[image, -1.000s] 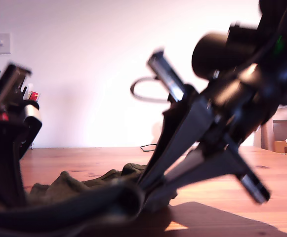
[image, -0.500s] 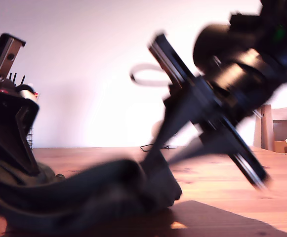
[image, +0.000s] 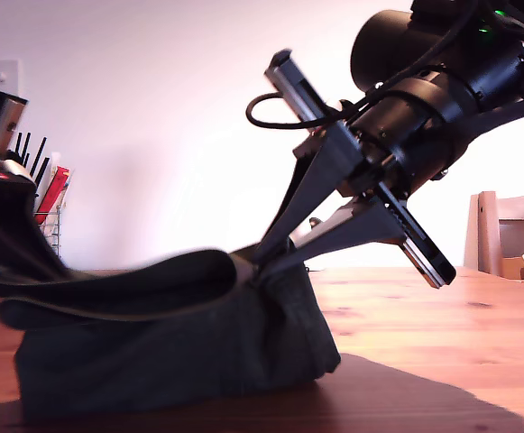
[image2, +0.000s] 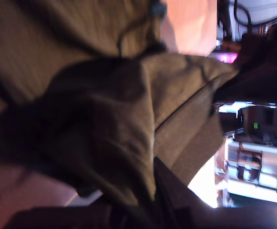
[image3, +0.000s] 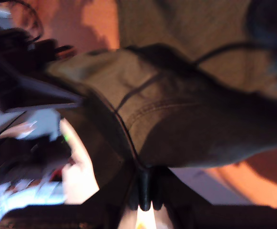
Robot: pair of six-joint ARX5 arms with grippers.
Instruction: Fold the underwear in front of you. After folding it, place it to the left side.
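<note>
Underwear (image: 176, 347) rested partly on the wooden tabletop (image: 424, 334), my first hand (image2: 150, 198) pinched its cloth, my second hand (image3: 145, 188) clamped its hem, both held it stretched between them.

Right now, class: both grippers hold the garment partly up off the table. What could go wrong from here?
1. The underwear hangs from thin pinches; my second gripper grips only a hem edge, so it may slip.
2. Its lower edge still touches the table and may drag and bunch.
</note>
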